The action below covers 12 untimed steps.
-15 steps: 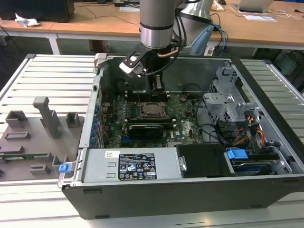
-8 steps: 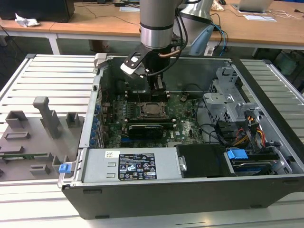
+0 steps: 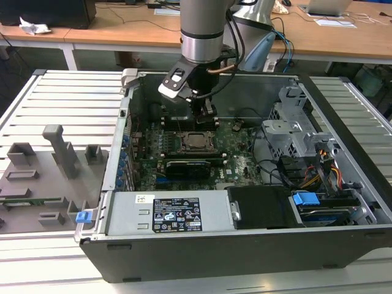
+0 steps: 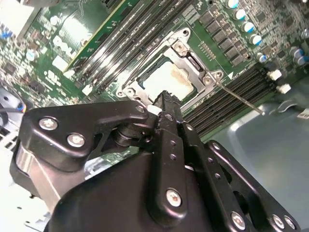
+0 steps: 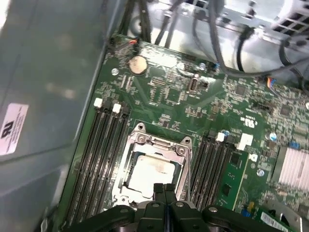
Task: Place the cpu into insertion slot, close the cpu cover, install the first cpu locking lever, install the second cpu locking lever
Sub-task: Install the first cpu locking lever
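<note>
Gripper [image 3: 204,116] poised at the seated cpu [image 3: 197,141], its fingers pressed together.

In the exterior view the arm [image 3: 202,24] comes straight down into the open computer case [image 3: 245,251], with the gripper just over the insertion slot [image 3: 185,142] near the middle of the motherboard [image 3: 239,159]. Both wrist views show the cpu lying flat in the slot with the cpu cover [image 5: 159,141] down around it and a pale smear on its top. The second wrist view adds a thin metal lever [image 4: 239,99] jutting slantwise from one corner of the slot. Whether the fingertips touch the chip, I cannot tell.
</note>
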Tool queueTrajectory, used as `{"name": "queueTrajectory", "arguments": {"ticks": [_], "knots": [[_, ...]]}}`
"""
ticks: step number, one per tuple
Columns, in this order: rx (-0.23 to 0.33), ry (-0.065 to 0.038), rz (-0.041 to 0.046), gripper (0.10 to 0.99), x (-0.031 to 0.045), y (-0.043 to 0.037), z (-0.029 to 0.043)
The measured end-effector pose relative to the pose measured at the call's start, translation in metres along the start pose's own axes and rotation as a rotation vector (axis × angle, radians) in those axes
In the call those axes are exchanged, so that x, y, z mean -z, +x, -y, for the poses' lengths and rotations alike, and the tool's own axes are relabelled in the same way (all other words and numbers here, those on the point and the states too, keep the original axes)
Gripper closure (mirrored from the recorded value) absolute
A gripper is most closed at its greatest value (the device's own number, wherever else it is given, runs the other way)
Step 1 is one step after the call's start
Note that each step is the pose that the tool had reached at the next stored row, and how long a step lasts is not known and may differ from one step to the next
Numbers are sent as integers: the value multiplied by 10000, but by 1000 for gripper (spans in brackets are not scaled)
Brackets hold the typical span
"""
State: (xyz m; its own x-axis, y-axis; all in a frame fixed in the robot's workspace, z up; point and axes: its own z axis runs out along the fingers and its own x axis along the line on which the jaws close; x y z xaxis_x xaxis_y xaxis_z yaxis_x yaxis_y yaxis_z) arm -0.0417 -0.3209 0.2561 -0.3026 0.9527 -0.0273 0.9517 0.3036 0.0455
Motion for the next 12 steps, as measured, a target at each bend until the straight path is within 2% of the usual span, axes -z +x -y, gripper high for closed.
{"name": "queueTrajectory", "arguments": {"ticks": [1,3,5,8,10,12], "knots": [[376,-10,-17,980,0,0,0],[724,-20,-33,980,0,0,0],[1421,-39,-65,980,0,0,0],[2090,-57,-95,980,0,0,0],[2406,-67,-110,980,-1,-1,0],[2457,-68,-112,980,0,-6,2]]}}
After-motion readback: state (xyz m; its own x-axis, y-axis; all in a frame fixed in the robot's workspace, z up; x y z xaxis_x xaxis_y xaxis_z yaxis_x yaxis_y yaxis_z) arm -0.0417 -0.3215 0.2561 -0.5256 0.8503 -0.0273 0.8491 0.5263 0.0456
